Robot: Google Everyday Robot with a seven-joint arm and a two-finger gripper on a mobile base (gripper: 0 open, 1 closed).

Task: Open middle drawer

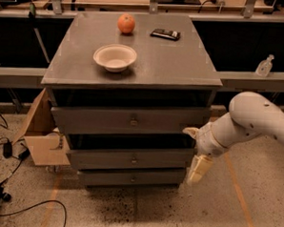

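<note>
The grey cabinet [135, 62] has three drawer fronts, the top two partly open and the bottom one shut. The middle drawer [101, 158] is dark grey with a small round metal knob [134, 159] at its centre. It sits below the top drawer [94, 120] and above the bottom drawer [105, 176]. My gripper [193, 150] is open and empty, just off the right end of the middle drawer. One finger [190, 132] is near the top drawer's right corner. The other finger [198, 169] hangs level with the bottom drawer. The gripper is well right of the knob.
On the cabinet top stand a white bowl [115, 57], an orange fruit [126, 24] and a flat black device [165, 34]. A cardboard box [40, 138] leans at the cabinet's left. Cables [6, 149] lie on the floor at left. A small bottle [264, 66] stands on the right ledge.
</note>
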